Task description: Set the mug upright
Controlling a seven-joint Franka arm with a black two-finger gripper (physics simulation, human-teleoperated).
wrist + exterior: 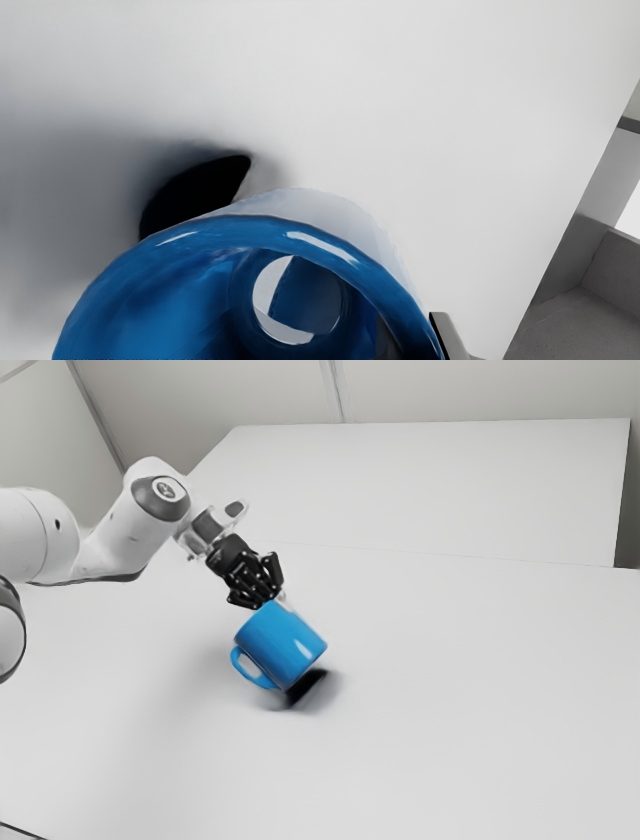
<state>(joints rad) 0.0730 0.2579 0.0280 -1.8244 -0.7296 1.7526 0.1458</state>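
Gripping the wall of the glossy blue mug (282,642) at its rim, the black, angular, jointed end effector (271,597) has one finger (450,335) outside and a dark part of the other inside. Exterior view: the mug is tilted, its mouth toward 11 o'clock, base toward 5 o'clock and looped handle (240,667) at 8 o'clock. It is over the smooth, matt, pale bench (450,690); contact at the base cannot be determined. Black shadow (306,688) lies at 5 o'clock from the mug. Wrist view: rounded rim, cylindrical interior, shiny finish.
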